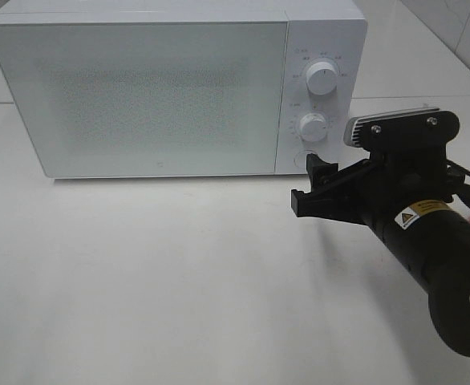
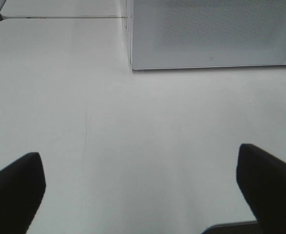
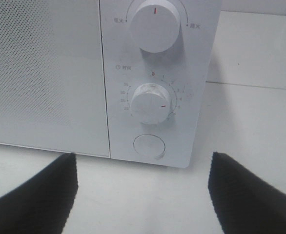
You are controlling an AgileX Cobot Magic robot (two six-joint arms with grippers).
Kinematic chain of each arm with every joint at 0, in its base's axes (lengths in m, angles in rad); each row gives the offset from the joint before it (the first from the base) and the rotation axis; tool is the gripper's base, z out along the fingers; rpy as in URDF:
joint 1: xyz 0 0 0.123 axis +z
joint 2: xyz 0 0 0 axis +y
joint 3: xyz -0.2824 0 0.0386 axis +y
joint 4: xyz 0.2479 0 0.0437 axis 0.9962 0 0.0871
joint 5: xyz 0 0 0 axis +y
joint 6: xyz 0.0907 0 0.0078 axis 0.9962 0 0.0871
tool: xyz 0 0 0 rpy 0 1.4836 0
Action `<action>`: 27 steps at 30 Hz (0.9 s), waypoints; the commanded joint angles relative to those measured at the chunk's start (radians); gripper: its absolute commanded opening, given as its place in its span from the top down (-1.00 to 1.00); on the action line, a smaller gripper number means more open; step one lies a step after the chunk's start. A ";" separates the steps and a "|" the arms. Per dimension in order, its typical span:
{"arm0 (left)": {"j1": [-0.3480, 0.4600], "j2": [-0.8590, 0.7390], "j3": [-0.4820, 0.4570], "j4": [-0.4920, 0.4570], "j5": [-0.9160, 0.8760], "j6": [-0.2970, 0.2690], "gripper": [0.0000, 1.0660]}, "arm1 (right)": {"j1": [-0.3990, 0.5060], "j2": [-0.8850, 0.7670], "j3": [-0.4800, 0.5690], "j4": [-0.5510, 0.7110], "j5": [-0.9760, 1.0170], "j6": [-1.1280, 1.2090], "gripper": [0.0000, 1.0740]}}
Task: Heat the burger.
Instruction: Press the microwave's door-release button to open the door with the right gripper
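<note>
The burger shows in no view; the white microwave (image 1: 322, 32) has its door (image 1: 139, 96) shut, and the frosted front hides the inside. The right tool (image 1: 307, 186) hangs open and empty just before the lower knob (image 3: 149, 103) and round button (image 3: 149, 145) near the microwave's right edge. The left tool (image 2: 139, 156) gapes wide, holding nothing, over the broad desk (image 1: 139, 281) before the door.

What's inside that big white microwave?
The white box-shaped microwave has its speckled door shut, and nothing shows through it. The inside is hidden. No burger shows in any view, so whether it is in there cannot be told.
</note>
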 commanded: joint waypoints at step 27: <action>-0.002 -0.015 -0.001 -0.009 -0.013 -0.002 -0.87 | 0.005 0.000 -0.007 -0.004 0.019 1.401 0.67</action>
